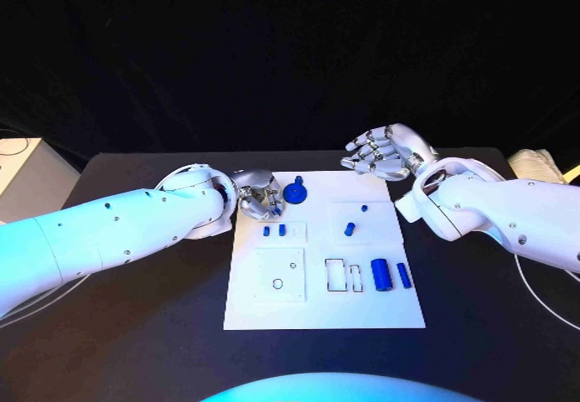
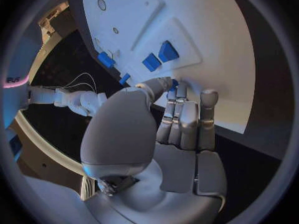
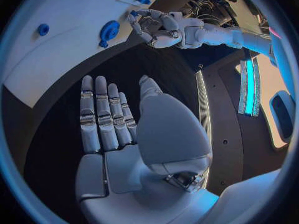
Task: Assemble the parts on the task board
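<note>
While left hand pinches a blue part — right wrist view | right hand spread, empty

We had the head camera looking steeply down on the whole task board. Each wrist camera sat close behind its own hand, facing the board's far edge. All three shared the left hand there.
</note>
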